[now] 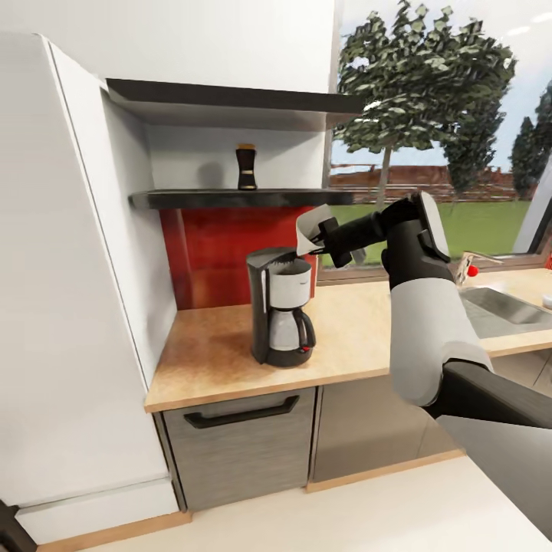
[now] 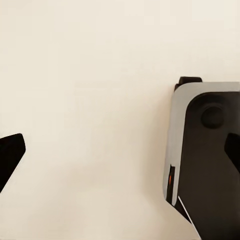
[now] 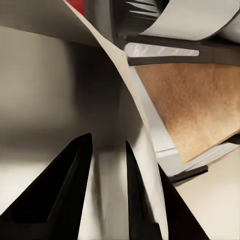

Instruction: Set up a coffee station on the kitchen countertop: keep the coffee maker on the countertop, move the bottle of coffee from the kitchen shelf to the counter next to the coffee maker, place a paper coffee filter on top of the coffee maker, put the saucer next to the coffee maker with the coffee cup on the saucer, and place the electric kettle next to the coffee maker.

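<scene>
The head camera looked forward and down at the bench (image 1: 230,345) from some way back. The right wrist camera sat close over that same bench (image 3: 195,105); the left faced the floor (image 2: 90,100).

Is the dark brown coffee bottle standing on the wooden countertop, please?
No, the dark brown coffee bottle stands on the dark shelf above the black coffee maker.

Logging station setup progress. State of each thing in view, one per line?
Coffee maker: upright on countertop, carafe in place.
Paper coffee filter: held in right tool, above coffee maker's top, not yet set down.
Bottle of coffee: upright on shelf, not moved.
Drawer: closed.
Left tool: open, holding nothing.
</scene>
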Tool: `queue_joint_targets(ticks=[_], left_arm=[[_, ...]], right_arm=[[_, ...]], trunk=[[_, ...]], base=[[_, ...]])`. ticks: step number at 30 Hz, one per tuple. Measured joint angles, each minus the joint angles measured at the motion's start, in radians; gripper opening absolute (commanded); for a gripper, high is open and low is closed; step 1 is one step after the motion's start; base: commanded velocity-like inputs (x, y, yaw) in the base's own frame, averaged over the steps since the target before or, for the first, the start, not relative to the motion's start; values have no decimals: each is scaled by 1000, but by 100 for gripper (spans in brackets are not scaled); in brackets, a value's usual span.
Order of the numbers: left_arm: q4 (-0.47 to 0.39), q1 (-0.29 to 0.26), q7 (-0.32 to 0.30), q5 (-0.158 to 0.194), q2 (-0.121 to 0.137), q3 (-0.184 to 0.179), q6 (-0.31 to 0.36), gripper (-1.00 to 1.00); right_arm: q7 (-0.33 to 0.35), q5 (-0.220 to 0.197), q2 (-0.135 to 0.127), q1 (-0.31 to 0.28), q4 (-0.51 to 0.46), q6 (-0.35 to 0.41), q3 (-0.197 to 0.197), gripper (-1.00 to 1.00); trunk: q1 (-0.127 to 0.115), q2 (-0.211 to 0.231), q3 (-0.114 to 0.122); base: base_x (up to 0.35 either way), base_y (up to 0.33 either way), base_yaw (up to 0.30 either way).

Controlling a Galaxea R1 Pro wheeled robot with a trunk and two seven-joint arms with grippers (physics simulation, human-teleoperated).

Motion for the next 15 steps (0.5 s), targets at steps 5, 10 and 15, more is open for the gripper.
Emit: queue_joint_targets(ticks=[5, 10, 15], left_arm=[[0, 0, -1, 0, 0, 1, 0, 100], [0, 0, 0, 0, 0, 0, 0, 100], [1, 0, 1, 0, 0, -1, 0, 100]], right_arm=[[0, 1, 0, 0, 0, -1, 0, -100], [0, 1, 0, 0, 0, -1, -1, -100], [0, 2, 0, 0, 0, -1, 0, -100]], trunk=[[0, 0, -4], [0, 0, -8], [0, 0, -10]], base=[[17, 304, -224], [159, 283, -245], [195, 131, -89]])
